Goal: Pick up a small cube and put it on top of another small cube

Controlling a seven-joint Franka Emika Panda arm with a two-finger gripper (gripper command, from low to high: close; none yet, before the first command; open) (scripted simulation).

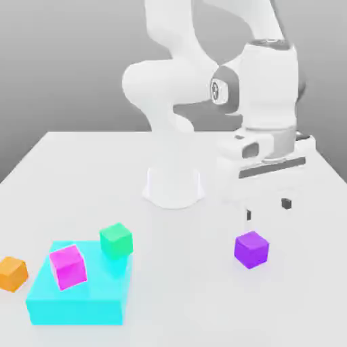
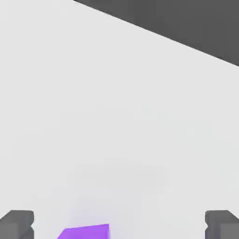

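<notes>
White and grey, the hand (image 1: 268,209) hung over the counter (image 1: 81,162) with its two dark fingertips (image 1: 287,202) spread wide and nothing between them. It pointed straight down, and its fingers had not reached the surface. The small cube (image 1: 251,249), purple and plain, sat on the counter just below the hand and a little toward the camera in the exterior view, apart from both fingertips. In the hand view the same cube (image 2: 85,231) showed at the edge of the picture, between the two fingertips (image 2: 18,225) but closer to one of them, so I judged that the hand was not yet centred over it. The relation that mattered was this one: the cube lay a little in front of the hand and below it, so the hand probably needed a short shift toward the cube before going down. The cube looked turned a little against the line of the fingers, so a small turn of the wrist could help. Farther away, toward the exterior view's left, a green cube (image 1: 116,240) and a magenta cube (image 1: 68,266) rested on a large flat cyan block (image 1: 78,302), and an orange cube (image 1: 12,273) stood beside that block on the counter. All of these were well apart from the hand.
</notes>
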